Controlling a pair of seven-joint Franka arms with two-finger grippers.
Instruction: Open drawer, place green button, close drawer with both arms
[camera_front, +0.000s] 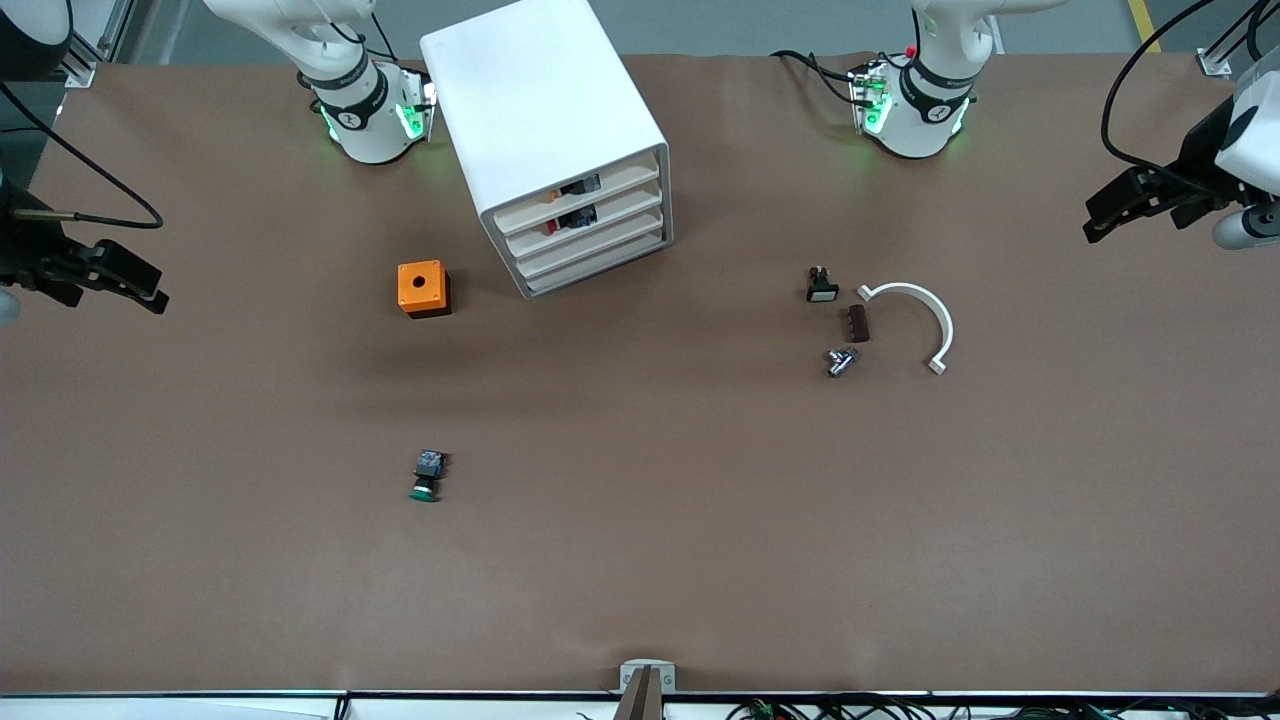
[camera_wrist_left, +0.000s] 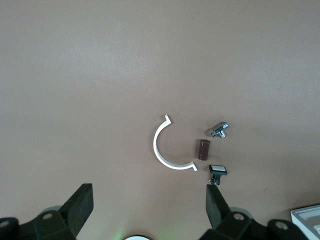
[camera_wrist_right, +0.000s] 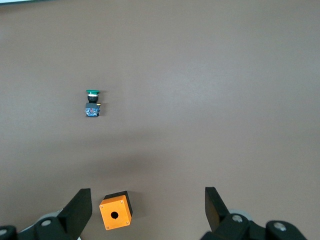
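The button (camera_front: 429, 475) lies on its side on the brown table (camera_front: 640, 560), green cap toward the front camera, nearer to that camera than the cabinet (camera_front: 550, 130). The cabinet's third drawer (camera_front: 592, 244) is shut. An orange cube (camera_front: 423, 288) with a round hole sits just beside the cabinet, toward the right arm's end. Well apart from the cabinet, toward the left arm's end, lie a black button with a white cap (camera_front: 822, 286), a brown block (camera_front: 858, 323), a metal fitting (camera_front: 840, 361) and a white curved clip (camera_front: 915, 322). The right gripper (camera_front: 105, 278) hangs at the right arm's end of the table, fingers apart and empty. The left gripper (camera_front: 1135, 205) hangs at the other end, likewise spread and empty.
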